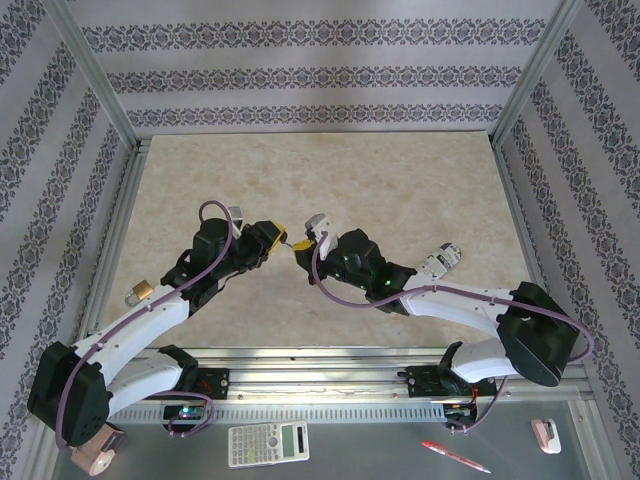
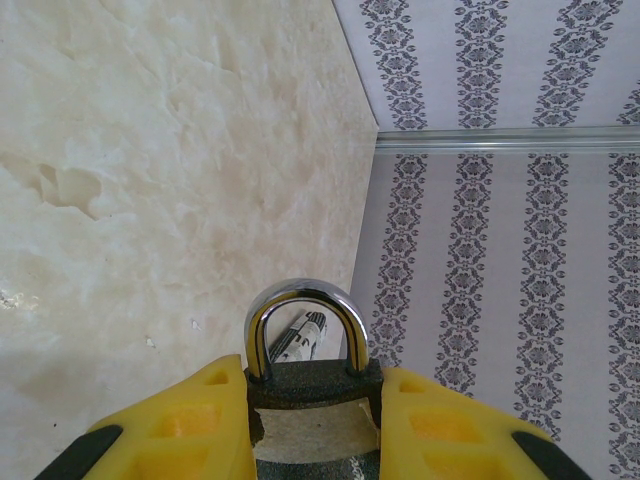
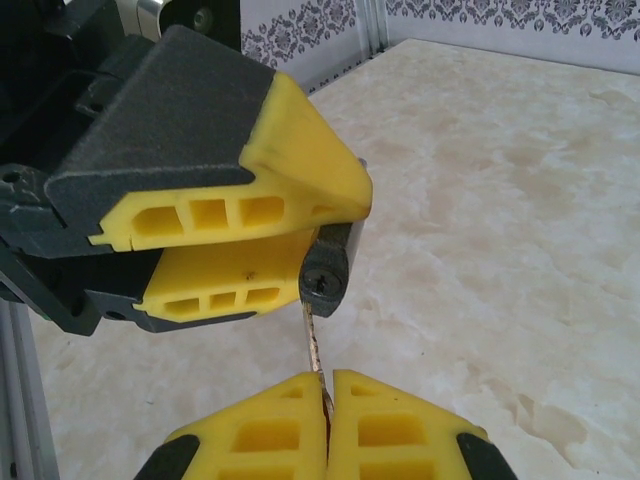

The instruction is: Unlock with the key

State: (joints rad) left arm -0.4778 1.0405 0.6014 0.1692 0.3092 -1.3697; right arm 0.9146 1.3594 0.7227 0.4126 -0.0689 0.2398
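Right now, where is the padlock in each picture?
Top external: the padlock is tiny, mid-picture, at the left gripper.
Left wrist: bottom centre, silver loop pointing up.
Right wrist: centre, keyhole end facing the key.
Shared landmark: the yellow fingers clamping it.

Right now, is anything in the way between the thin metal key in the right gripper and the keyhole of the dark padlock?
Nothing visible. The thin metal key, pinched in the right gripper, runs straight up to the underside of the dark padlock clamped in the left gripper, with open air around its blade.
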